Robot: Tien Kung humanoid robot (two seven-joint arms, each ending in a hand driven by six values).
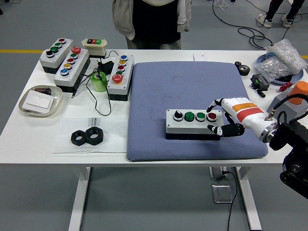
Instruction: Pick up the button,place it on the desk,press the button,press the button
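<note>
Nearby, robot hand [222, 117] cups button box [194, 123] end

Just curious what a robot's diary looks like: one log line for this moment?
right hand: open, at right end of button box | box: on blue mat | left hand: unseen

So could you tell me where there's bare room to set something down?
Free: the blue mat behind the button box, and the table's near left corner in front of the black nuts. Crowded: the far left with control boxes, and the right edge.
</note>
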